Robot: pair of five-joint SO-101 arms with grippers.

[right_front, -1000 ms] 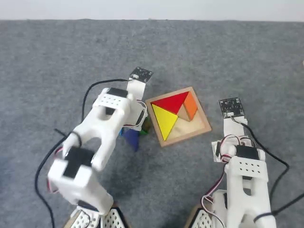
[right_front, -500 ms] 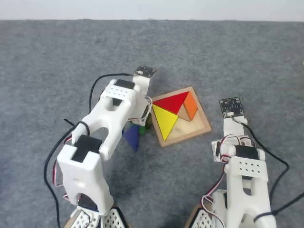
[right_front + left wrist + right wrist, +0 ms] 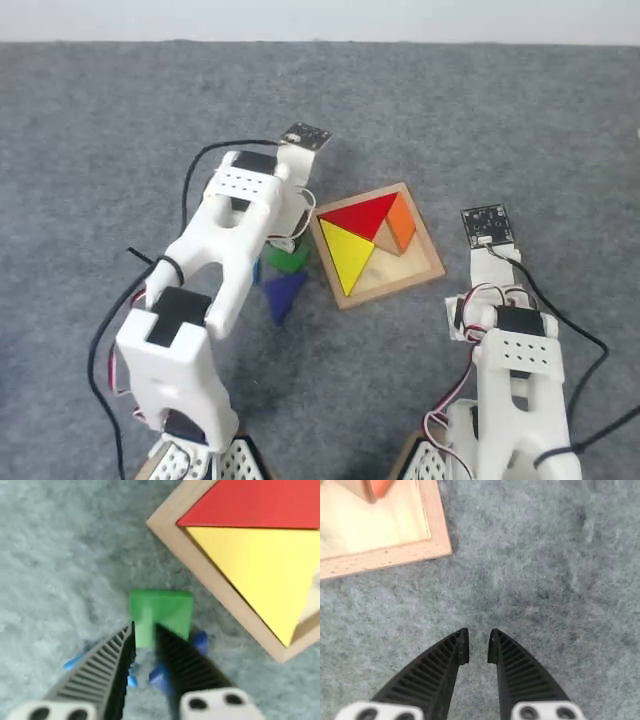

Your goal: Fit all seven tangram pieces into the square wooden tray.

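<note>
Both narrow: left jaws sit just over the green piece [image 3: 161, 609], clearest from the wrist; right jaws empty

Likely robot lab bench: grey felt mat [image 3: 100, 150], pale backdrop [image 3: 300, 20].

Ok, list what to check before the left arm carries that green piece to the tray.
1. Grip: green piece sits between the fingers of the left gripper: not yet.
2. Lift: green piece clear of the carpet: not yet.
3. Snag: blue pieces free of the left gripper: cannot tell.
4. Room: bare wood free in the tray: ok.
5. Placed: red piece, yellow piece, orange piece lie flat: ok.
6. Path: right gripper off the tray, over carpet: ok.
</note>
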